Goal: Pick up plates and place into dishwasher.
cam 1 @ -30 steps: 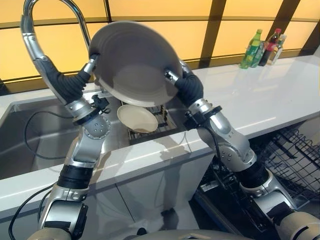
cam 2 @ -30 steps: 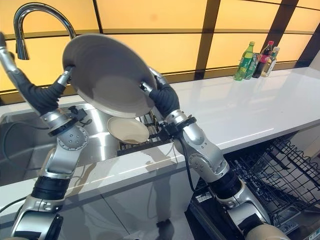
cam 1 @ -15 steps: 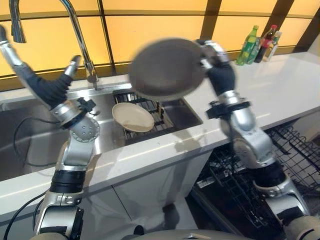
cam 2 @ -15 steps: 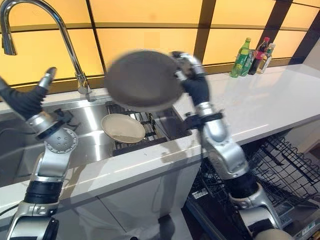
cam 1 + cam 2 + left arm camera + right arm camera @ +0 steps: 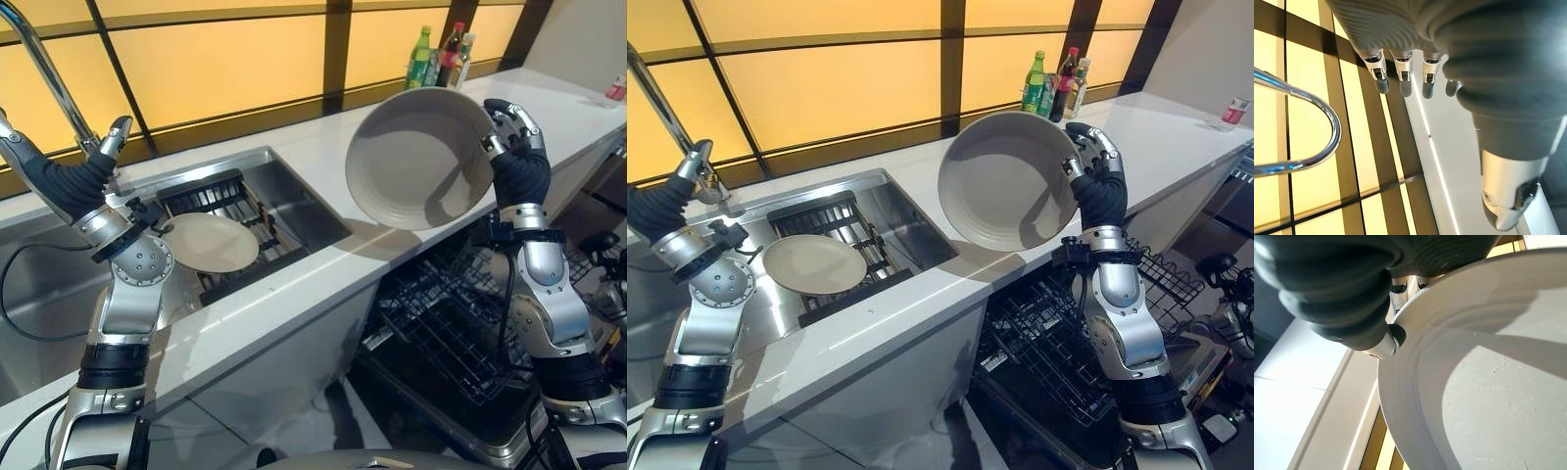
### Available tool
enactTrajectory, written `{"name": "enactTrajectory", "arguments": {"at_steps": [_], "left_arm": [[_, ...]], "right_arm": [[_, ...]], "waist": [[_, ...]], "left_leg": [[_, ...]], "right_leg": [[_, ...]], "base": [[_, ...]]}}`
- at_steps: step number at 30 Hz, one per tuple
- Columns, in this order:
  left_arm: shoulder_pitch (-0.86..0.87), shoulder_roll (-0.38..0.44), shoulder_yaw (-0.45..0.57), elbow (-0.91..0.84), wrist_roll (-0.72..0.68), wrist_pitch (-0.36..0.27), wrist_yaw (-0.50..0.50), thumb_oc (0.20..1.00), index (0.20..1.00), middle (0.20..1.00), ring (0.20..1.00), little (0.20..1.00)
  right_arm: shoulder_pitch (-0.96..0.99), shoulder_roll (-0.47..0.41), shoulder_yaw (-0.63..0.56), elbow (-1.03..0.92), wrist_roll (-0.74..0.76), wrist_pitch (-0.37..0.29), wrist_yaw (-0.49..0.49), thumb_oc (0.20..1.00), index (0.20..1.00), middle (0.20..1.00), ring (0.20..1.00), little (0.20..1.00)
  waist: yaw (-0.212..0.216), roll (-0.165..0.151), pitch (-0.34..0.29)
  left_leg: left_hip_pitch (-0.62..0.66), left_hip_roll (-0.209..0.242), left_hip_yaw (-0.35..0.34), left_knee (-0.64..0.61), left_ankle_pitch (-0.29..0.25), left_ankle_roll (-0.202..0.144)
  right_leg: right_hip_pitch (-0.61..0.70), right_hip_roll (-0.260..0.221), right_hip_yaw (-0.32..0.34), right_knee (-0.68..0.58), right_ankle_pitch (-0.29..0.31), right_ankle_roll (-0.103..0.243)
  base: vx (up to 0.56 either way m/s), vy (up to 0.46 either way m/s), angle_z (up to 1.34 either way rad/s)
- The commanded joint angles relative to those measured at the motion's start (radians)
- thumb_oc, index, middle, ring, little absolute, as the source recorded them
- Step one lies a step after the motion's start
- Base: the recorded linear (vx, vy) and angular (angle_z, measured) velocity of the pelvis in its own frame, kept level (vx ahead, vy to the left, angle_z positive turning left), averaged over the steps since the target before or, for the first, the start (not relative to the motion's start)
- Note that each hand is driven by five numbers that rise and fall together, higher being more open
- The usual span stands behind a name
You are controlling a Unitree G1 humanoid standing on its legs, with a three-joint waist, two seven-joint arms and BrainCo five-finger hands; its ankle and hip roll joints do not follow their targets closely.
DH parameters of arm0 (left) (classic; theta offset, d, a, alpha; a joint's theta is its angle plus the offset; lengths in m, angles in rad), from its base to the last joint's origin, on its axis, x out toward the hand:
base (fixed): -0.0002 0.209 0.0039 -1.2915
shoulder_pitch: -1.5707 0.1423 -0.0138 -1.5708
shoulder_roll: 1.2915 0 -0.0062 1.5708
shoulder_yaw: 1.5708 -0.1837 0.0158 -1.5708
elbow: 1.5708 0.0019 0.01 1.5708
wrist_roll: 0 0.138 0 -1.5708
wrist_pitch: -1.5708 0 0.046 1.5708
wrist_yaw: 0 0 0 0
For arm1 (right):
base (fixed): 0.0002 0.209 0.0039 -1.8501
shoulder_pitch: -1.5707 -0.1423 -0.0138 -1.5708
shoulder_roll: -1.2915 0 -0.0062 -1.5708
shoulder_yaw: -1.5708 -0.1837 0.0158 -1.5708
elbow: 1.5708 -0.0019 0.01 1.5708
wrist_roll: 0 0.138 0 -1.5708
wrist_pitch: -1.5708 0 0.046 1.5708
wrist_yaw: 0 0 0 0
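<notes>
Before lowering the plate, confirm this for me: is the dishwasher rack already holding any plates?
No: the dishwasher rack shows bare wire, while the large plate sits in the right hand.

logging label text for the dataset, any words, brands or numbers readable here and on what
No text here can be read.
Bottles at the back of the counter: labels too small to read.
Small container at the counter's far end: markings too small to read.
Large plate in the right hand: no print.
Small plate in the sink: no print.

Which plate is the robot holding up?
The big grey plate, pinched at its rim by the right hand. The smaller plate lies in the sink.
</notes>
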Motion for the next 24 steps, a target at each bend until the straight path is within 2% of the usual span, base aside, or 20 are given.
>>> {"name": "enactTrajectory", "arguments": {"at_steps": [1,6,11,24], "left_arm": [[-0.033,0.046,-0.012,0.055,0.024,-0.033,-0.002,1.0,1.0,1.0,1.0,1.0],[-0.011,0.052,0.005,0.054,0.027,-0.033,0.0,1.0,1.0,1.0,1.0,1.0],[0.025,0.06,0.042,0.061,0.035,-0.048,-0.012,1.0,1.0,1.0,1.0,1.0],[0.158,0.116,0.175,0.108,0.065,-0.098,-0.046,1.0,1.0,1.0,1.0,1.0]], "right_arm": [[-0.01,-0.027,-0.066,-0.041,-0.015,-0.076,-0.019,0.2,0.2,0.2,0.2,0.2],[0.026,-0.028,-0.093,-0.043,-0.031,-0.073,-0.048,0.2,0.2,0.2,0.2,0.2],[0.096,-0.038,-0.14,-0.025,-0.111,-0.046,-0.08,0.2,0.2,0.2,0.2,0.2],[0.305,-0.04,-0.324,0.076,-0.178,-0.026,-0.134,0.2,0.2,0.2,0.2,0.2]], "waist": [[0.027,0.022,-0.056],[0.022,0.021,-0.056],[0.011,0.023,-0.056],[-0.046,0.032,-0.027]], "left_leg": [[0.086,0.06,-0.008,0.021,-0.152,-0.031],[0.087,0.062,-0.001,0.02,-0.152,-0.032],[0.088,0.063,0.005,0.018,-0.153,-0.031],[0.088,0.061,0.034,0.01,-0.155,-0.022]], "right_leg": [[-0.154,-0.026,0.006,-0.007,0.17,0.059],[-0.154,-0.026,0.01,-0.008,0.17,0.061],[-0.159,-0.026,0.016,-0.007,0.172,0.063],[-0.194,-0.026,0.057,0.009,0.18,0.076]], "base": [[0.0,0.0,0.0],[0.0,0.0,0.0],[0.0,-0.006,-0.01],[0.01,-0.065,-0.09]]}}
